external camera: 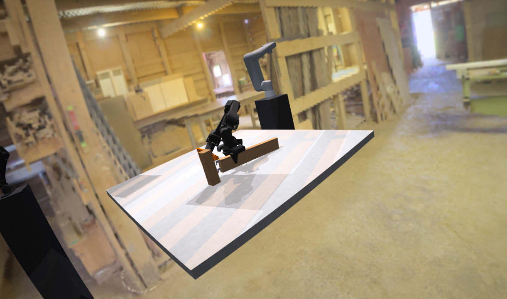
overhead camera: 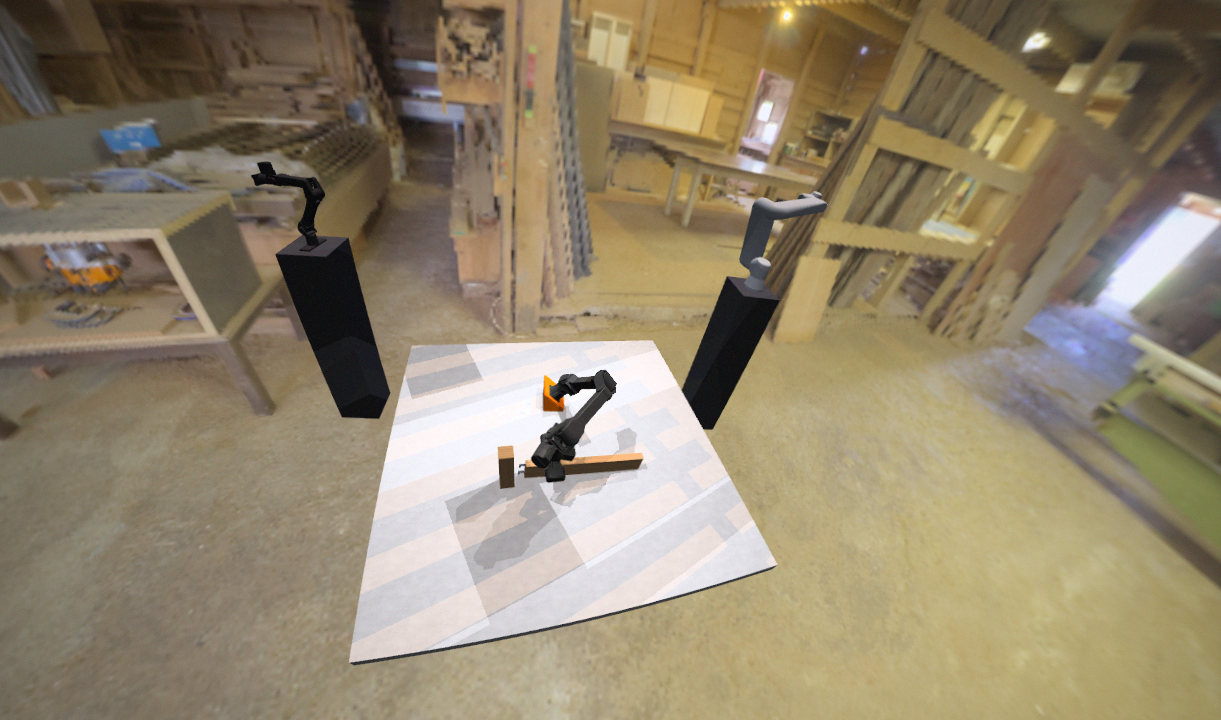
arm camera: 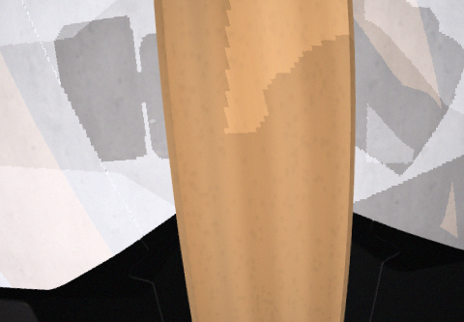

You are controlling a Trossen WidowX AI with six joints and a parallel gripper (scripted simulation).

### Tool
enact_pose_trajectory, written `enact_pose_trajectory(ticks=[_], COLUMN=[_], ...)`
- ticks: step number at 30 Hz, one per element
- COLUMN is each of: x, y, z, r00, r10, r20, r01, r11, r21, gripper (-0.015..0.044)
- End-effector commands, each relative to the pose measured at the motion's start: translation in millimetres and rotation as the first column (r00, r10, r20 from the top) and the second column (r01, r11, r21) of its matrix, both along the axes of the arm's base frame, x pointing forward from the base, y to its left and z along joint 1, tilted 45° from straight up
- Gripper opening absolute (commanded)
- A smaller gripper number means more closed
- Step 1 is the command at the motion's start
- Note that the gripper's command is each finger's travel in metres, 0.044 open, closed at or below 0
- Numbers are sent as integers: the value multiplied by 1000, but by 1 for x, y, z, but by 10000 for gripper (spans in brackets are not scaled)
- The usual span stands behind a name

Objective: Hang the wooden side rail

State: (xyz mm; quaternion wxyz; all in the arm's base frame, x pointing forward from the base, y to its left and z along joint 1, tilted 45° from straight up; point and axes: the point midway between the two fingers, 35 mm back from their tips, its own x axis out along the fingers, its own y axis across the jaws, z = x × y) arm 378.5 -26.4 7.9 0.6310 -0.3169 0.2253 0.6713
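The wooden side rail (overhead camera: 610,463) (external camera: 262,147) (arm camera: 261,167) stands on edge, its hook end raised above the table and its far end low; whether that end touches the table is unclear. My gripper (overhead camera: 554,471) (external camera: 235,156) (arm camera: 249,208) is shut on the rail near its hook end, one finger on each side. The steel hooks (overhead camera: 522,468) (external camera: 217,162) stick out toward the upright headboard post (overhead camera: 506,468) (external camera: 209,169). A small gap shows between hooks and post in the top view; in the exterior view they look very close. The slot and pins are hidden.
The striped table (overhead camera: 399,591) (external camera: 195,252) carries the post and rail. An orange bracket (overhead camera: 550,402) stands at my arm's base, behind the post and rail. Two other arms stand on black pedestals (overhead camera: 332,322) (overhead camera: 730,340) beyond the table.
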Motion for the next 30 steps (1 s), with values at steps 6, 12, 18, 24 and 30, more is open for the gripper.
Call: enact_pose_trajectory(ticks=[6,12,18,24,30], x=[0,1,1,1,1], y=[-7,-7,-7,-8,-9], z=[0,-1,-1,-1,-1], r00=[1000,1000,1000,1000,1000], r10=[-11,-11,-11,-11,-11], r20=[6,6,6,6,6], r01=[11,11,11,11,11], r11=[1000,1000,1000,1000,1000], r21=[-4,-4,-4,-4,-4], gripper=[0,0,0,0,0])
